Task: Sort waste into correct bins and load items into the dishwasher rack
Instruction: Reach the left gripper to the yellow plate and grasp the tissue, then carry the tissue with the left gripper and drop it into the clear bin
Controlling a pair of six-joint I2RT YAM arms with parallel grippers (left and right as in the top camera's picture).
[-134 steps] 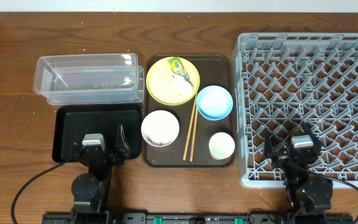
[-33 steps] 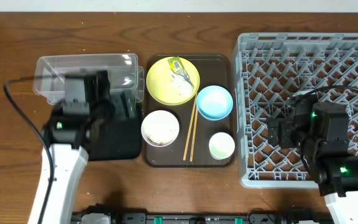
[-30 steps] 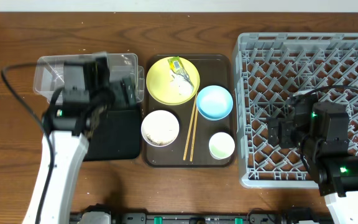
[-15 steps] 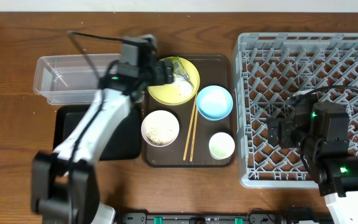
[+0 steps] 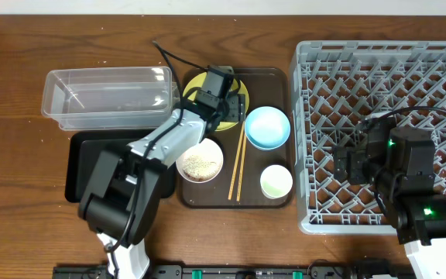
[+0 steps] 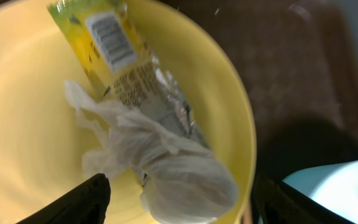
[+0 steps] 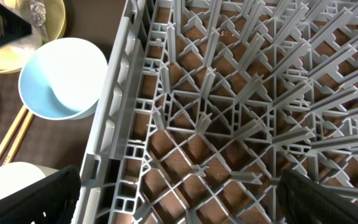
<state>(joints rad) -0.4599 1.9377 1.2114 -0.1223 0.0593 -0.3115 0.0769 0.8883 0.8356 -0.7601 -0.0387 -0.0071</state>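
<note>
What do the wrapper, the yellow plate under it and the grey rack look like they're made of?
The wrapper looks like thin glossy plastic film: crinkled, printed, with shiny patches. The yellow plate seems smooth hard plastic or melamine, softly sheened; ceramic is possible. The grey rack looks like matte moulded plastic, with uniform lattice ribs.

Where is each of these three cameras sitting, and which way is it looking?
Overhead: fixed above the table, looking straight down; the left arm, right arm and dishwasher rack all show.
Left wrist: on the left arm, looking down through the open left pincer at the yellow plate and wrapper.
Right wrist: on the right arm, looking down past the right pincer at the rack's lattice and light blue bowl.
Shared: both wrist views catch the plate and the blue bowl.
</note>
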